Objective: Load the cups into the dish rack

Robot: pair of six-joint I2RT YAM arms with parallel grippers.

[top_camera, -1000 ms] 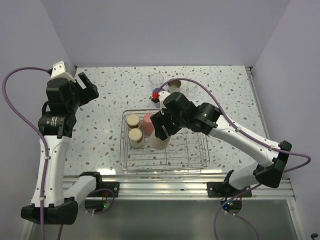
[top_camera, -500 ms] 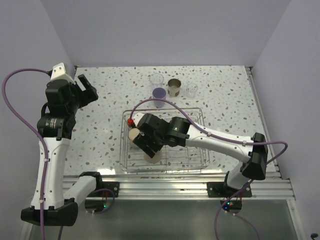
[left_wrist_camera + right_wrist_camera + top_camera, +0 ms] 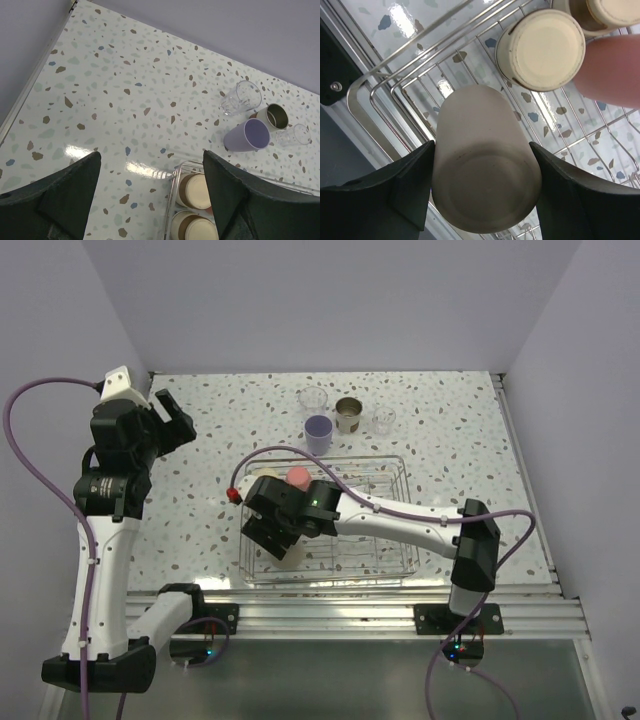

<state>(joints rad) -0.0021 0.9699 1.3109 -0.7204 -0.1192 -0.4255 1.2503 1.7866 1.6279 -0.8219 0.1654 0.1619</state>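
top view | tall tan tumbler [image 3: 289,559], near edge, mostly hidden under right gripper [image 3: 280,545] | right wrist | red-pink tumbler [image 3: 615,65] blurred, cropped

Holding the left arm [image 3: 98,540] upright at the left side, rising from its base and bending at the wrist towards the middle; hanging the left gripper [image 3: 172,412] high and well away from the right one; spreading its fingers [image 3: 65,195] wide apart, gripping nothing; folding the right arm [image 3: 475,545] sharply at the elbow just above its base; stretching the right forearm [image 3: 400,522] low and leftwards across the middle; tilting the right gripper [image 3: 272,536] down towards the near left; pinching a tall tan cup [image 3: 480,150] between the right fingers [image 3: 405,190], pressing one dark pad against each side of it.
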